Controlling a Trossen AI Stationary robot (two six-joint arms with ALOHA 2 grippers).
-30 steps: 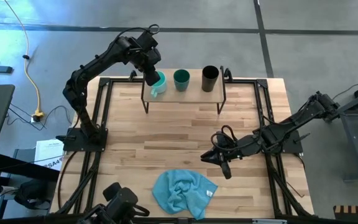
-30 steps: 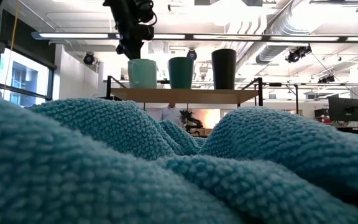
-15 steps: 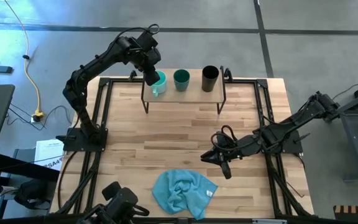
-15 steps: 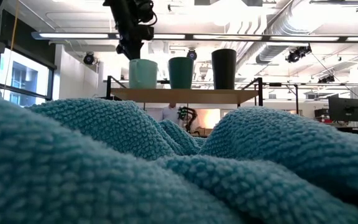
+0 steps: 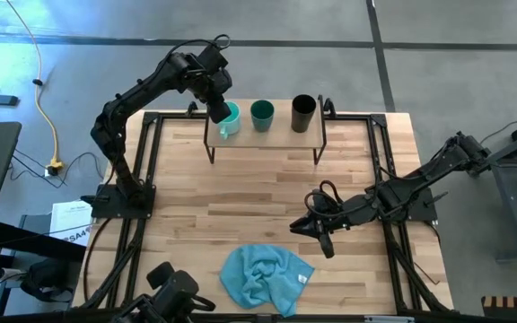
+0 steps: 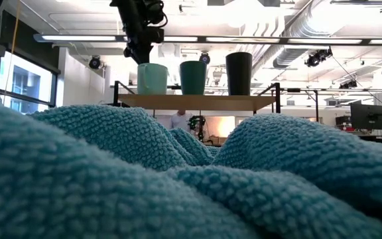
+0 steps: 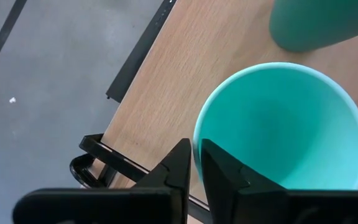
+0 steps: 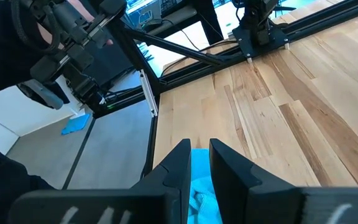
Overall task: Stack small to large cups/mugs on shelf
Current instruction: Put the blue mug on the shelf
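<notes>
Three vessels stand in a row on the low light-wood shelf point(image 5: 263, 136) at the table's far edge. They are a light turquoise mug point(image 5: 231, 117) at the left, a short dark teal cup point(image 5: 261, 113) in the middle and a tall black cup point(image 5: 303, 112) at the right. The low view shows them too: the mug point(image 6: 152, 78), the teal cup point(image 6: 193, 77), the black cup point(image 6: 239, 73). My left gripper point(image 5: 215, 109) is above the mug's left side, shut on its rim. My right gripper point(image 5: 318, 231) is held high over the table's middle right, its fingers nearly together and empty. My left gripper holds the turquoise mug by its rim point(image 7: 196, 134) on the side toward the table's left. One finger point(image 7: 222, 174) is inside the mug and the other point(image 7: 178, 169) outside the wall. The fingers come from above, pointing down. The mug stands upright with its base on the shelf.
A crumpled blue cloth point(image 5: 266, 276) lies near the table's front edge and fills the foreground of the low view point(image 6: 178, 179). Black frame rails point(image 5: 151, 170) run along the table's left and right sides. Bare tabletop point(image 5: 258, 193) lies between the shelf and the cloth.
</notes>
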